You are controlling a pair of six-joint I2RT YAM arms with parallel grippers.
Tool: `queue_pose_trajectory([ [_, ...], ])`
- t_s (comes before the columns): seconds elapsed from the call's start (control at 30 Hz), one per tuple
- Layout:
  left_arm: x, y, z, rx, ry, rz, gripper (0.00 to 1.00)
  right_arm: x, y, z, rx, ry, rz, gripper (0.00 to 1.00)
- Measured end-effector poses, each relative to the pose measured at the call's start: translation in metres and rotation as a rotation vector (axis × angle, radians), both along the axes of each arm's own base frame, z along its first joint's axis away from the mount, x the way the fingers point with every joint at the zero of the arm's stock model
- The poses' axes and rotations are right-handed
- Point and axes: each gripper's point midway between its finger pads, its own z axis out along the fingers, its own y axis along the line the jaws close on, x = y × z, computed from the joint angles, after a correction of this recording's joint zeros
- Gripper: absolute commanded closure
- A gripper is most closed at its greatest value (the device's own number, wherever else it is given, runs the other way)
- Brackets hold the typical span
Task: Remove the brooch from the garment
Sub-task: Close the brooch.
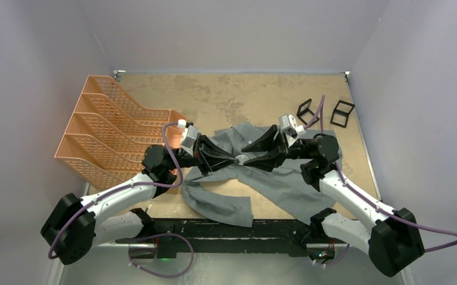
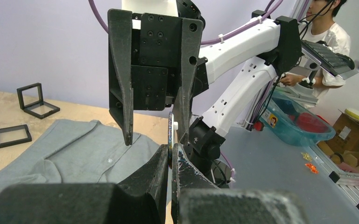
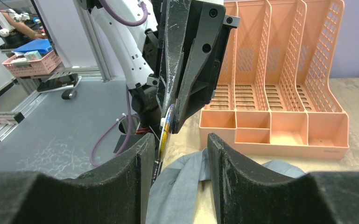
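- Bases of both arms sit at the near edge of the table (image 1: 238,95), left one on the left, and both reach in so the tips meet nose to nose over the middle
- grey shirt (image 1: 285,185) is the first thing past the bases, lying rumpled and kinda twisted on the table, one end flopped toward the near edge and the collar end further back; small pale buttons show on it in the left wrist view
- left gripper (image 2: 170,153) hangs right above the shirt with its jaws pressed together, pinching the brooch (image 3: 167,125) by its edge
- brooch is a thin round disc, seen edge-on from both wrist cams, pale with a bit of colour along the rim; it's held up in the air over the shirt, and from the right wrist cam it looks apart from the cloth
- right gripper (image 3: 179,147) faces the left one head-on, fingers (image 3: 135,163) spread roughly halfway with nothing clamped between them; the brooch sits just beside one finger, can't tell if they actually touch
- further back on the left is an orange file rack (image 1: 104,127) with four slots, its corner near the shirt's left side
- far right corner has two small black frames (image 1: 343,113) near each other, apart from the shirt
- way past the table in the left wrist view, a person (image 2: 324,28) in a white tee
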Motion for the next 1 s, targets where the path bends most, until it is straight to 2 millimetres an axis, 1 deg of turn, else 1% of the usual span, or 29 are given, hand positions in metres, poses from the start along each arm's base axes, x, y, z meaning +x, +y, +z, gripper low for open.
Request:
queue_pose_trajectory([
  [0.63, -0.0042, 0.0003, 0.0030, -0.010, -0.005, -0.020, 1.00, -0.0021, 0.0014, -0.0012, -0.004, 0.002, 0.009, 0.55],
  [1.0, -0.0057, -0.0009, 0.0032, -0.009, -0.007, -0.028, 1.00, -0.0054, 0.0033, -0.0013, -0.004, 0.002, 0.021, 0.61],
])
